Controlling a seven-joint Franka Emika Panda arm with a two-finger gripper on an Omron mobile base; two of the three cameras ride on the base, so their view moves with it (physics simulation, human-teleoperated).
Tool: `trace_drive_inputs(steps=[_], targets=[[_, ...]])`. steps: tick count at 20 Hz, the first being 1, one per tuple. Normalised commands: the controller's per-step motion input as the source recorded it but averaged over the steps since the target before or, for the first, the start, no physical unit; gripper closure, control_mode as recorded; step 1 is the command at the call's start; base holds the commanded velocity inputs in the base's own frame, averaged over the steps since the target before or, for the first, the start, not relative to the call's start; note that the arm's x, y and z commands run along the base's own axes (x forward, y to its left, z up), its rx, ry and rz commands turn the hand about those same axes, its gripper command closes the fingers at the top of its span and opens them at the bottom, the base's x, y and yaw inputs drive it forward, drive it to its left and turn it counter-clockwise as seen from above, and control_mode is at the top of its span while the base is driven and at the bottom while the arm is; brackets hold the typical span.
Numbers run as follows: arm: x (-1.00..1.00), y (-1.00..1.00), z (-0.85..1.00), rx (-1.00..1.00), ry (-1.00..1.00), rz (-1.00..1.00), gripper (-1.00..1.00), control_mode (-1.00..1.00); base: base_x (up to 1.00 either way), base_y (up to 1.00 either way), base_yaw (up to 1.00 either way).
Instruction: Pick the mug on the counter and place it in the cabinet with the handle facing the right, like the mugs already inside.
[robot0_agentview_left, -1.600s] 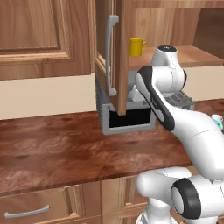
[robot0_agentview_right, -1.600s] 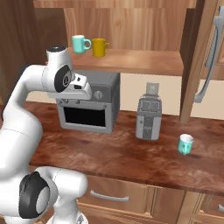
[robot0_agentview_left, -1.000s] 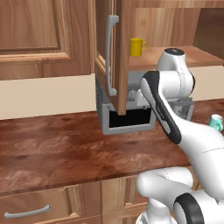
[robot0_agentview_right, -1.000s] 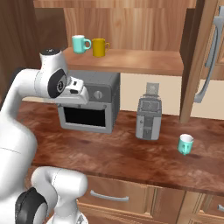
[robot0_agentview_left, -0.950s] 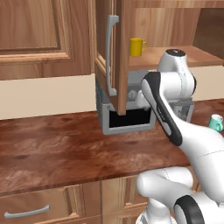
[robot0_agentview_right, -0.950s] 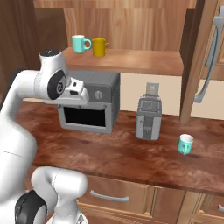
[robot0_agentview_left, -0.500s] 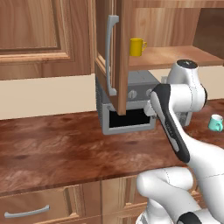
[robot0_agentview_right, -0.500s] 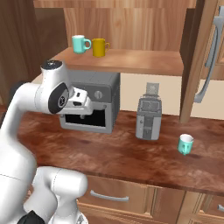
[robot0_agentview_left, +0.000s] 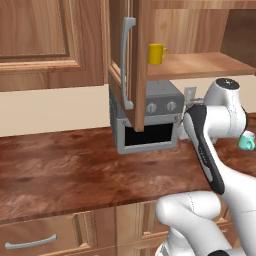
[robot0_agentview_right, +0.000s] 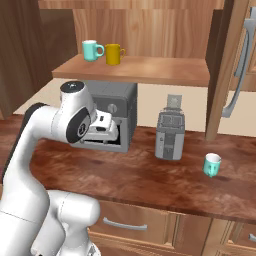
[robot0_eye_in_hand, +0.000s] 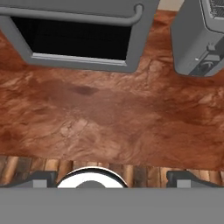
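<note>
Reddish-brown, wood-grained and glossy, the worktop (robot0_agentview_right: 150, 175) runs the width of the kitchen, mottled with darker patches, above wooden drawers with grey pulls. A pale wall strip sits behind it, under the wall cabinets.

A grey toaster oven (robot0_agentview_right: 117, 120) stands at the back of the worktop with its dark window facing the room. Beside it, to the right in the right base view, stands a grey toaster (robot0_agentview_right: 170, 134). Well apart from both, further right and nearer the front edge, a teal mug (robot0_agentview_right: 212, 164) stands upright on the worktop.

The cabinet (robot0_agentview_right: 135, 70) above has its door swung open, the long grey bar handle (robot0_agentview_left: 126, 62) showing on the door in the left base view. On its plank shelf a second teal mug (robot0_agentview_right: 91, 50) and a yellow mug (robot0_agentview_right: 114, 54) stand just beside each other near the left end, both with handles to the right.

The white arm bends over the worktop in front of the oven, its hand pointing down. In the hand view the fingers (robot0_eye_in_hand: 41, 178) sit far apart at the bottom corners, spread wide with nothing between them, above bare worktop between the oven window and the toaster base.
</note>
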Motion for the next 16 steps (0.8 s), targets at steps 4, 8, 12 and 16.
trace_drive_inputs(steps=[4, 8, 12, 16], targets=[[0.0, -0.38, -0.21, -0.02, 0.0, 0.0, -1.0, -1.0, 0.0, 0.0, 0.0], [0.0, -0.34, -0.22, -0.05, 0.0, 0.0, -1.0, -1.0, 0.0, 0.0, 0.0], [0.0, -0.33, -0.21, -0.04, 0.0, 0.0, -1.0, -1.0, 0.0, 0.0, 0.0], [0.0, -0.36, -0.19, -0.07, 0.0, 0.0, -1.0, -1.0, 0.0, 0.0, 0.0]])
